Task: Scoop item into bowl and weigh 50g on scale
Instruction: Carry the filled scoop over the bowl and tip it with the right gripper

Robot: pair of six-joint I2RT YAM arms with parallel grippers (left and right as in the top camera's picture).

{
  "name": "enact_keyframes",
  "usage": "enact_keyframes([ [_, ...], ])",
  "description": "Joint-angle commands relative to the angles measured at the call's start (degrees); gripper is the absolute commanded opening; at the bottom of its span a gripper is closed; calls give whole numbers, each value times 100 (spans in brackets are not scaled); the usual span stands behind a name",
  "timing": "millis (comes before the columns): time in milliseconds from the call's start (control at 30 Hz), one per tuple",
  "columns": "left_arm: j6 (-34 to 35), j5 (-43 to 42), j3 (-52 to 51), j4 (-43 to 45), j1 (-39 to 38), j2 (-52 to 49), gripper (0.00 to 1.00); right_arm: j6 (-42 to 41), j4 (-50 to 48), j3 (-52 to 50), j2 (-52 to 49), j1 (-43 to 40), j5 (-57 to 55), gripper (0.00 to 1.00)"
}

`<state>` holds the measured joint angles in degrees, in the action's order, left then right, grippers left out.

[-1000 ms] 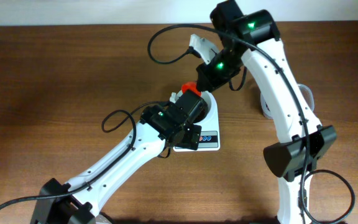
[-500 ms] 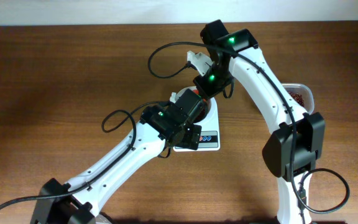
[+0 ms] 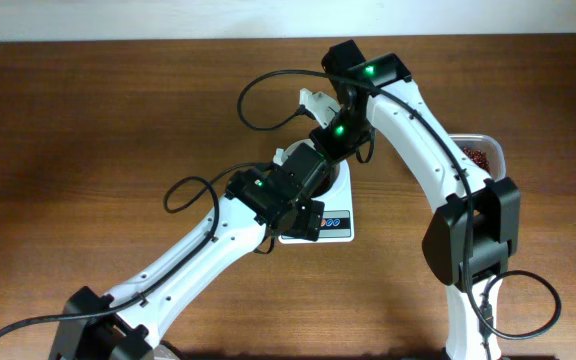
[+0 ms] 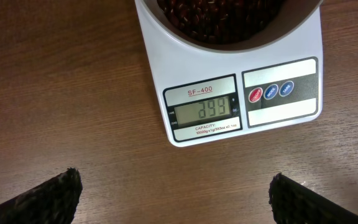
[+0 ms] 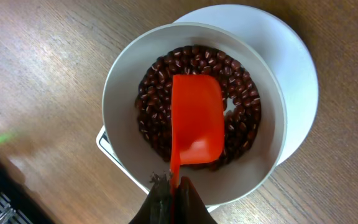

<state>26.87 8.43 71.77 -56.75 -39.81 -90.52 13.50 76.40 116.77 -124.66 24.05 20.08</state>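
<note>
Beans (image 5: 157,106) lay heaped in the white bowl (image 5: 120,87), which sat on the scale (image 4: 154,68) on the wooden worktop (image 3: 88,120). My right end effector (image 5: 171,186) was clamped on the thin handle of an orange scoop (image 5: 196,118). It held the scoop over the middle of the bowl, above the beans; whether the scoop touched them I could not tell. The scoop's hollow faced up and showed plain orange.

My left end effector (image 4: 176,198) hung spread wide with nothing in it, near the front edge of the scale and apart from it. From that wrist I looked down on the grey display (image 4: 205,109). Its digits showed, but I could not read them with any certainty. Beside the display sat a red button (image 4: 255,95) and two blue ones.

In the overhead view my two arms met over the scale and hid the bowl. A clear tub (image 3: 498,148) with more beans stood well off to my right, partly hidden by my right arm.
</note>
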Motion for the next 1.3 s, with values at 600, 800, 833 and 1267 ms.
enact_keyframes([
  [600,28,61,-28,-7,-17,24,99,-24,238,-63,42,35,372,4],
  [800,28,61,-26,-9,-17,24,99,-44,289,-63,44,-68,885,4],
  [833,28,61,-28,-7,-17,24,99,-44,280,-61,44,-133,885,4],
  [1267,28,61,-28,-7,-17,24,99,140,254,131,101,-726,1631,4],
])
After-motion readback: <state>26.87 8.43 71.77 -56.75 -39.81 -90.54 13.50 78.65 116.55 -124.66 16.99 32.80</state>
